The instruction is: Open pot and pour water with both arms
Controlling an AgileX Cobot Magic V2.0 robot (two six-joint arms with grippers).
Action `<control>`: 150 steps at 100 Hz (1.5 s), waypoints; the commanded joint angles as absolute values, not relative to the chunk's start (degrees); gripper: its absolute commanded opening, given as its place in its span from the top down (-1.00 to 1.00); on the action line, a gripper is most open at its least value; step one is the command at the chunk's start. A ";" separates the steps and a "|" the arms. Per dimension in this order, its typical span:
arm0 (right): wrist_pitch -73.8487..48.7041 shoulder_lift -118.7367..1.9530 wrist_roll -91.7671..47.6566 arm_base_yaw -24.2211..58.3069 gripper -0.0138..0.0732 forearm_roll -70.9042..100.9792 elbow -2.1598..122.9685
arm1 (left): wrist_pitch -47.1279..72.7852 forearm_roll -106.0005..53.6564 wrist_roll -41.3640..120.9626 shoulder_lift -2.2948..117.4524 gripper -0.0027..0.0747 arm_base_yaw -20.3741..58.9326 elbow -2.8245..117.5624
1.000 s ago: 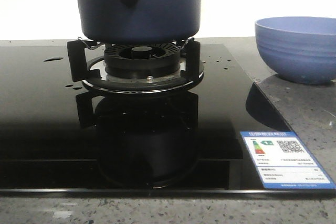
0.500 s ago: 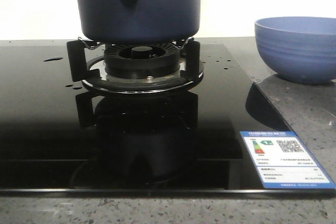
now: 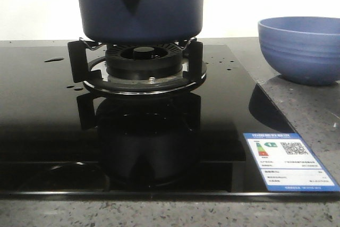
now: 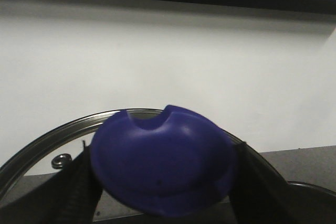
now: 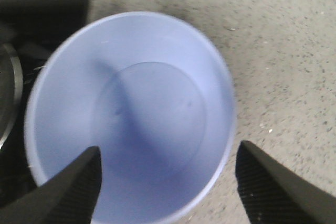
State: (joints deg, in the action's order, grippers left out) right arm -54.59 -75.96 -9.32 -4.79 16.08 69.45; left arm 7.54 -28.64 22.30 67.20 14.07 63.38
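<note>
change: lid lifted off and moved left, big dark blue round pot (image 3: pixel 139 5) stays on burner | left gripper (image 4: pixel 163 182) squeezes blue lid knob (image 4: pixel 163 169) | right gripper (image 5: pixel 167 179) wide apart over light blue bowl (image 5: pixel 131 114) | lid already off the pot

Pot (image 3: pixel 139 6): matt dark-blue finish. Hob (image 3: pixel 42 126): glossy black glass, mirror-like; counter (image 3: pixel 313 110) grey speckled stone. Bowl (image 5: pixel 131 114) smooth, pale blue; lid rim (image 4: pixel 31 148) shiny metal

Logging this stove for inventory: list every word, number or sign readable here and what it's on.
Nothing can be quoted with confidence.
Blue and white sticker on the black glass hob, near right corner: heading, table rows and bottom line all too small and blurred to read.
The same sticker bears a QR code and coloured rating arrows, not text.
Pot, bowl: no markings visible.
</note>
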 commanded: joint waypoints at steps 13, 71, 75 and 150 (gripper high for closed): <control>-55.13 -82.97 -8.98 -6.15 -0.41 14.83 73.53 | 2.86 -28.78 22.34 64.80 0.00 12.48 65.80; -54.52 -87.60 -10.04 -6.15 0.85 14.67 74.58 | 2.86 -28.01 22.34 64.80 0.00 12.48 65.80; -54.84 -87.47 -10.04 -6.15 0.85 15.20 75.19 | 2.86 -27.66 22.34 64.80 0.00 12.48 65.80; -65.77 -89.14 -7.89 5.46 0.81 20.06 104.54 | 2.13 -27.52 22.34 67.00 0.00 9.29 65.80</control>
State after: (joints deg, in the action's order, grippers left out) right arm -68.15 -90.42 -8.68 3.55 17.77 99.39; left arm 8.03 -27.24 22.30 68.38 10.03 63.38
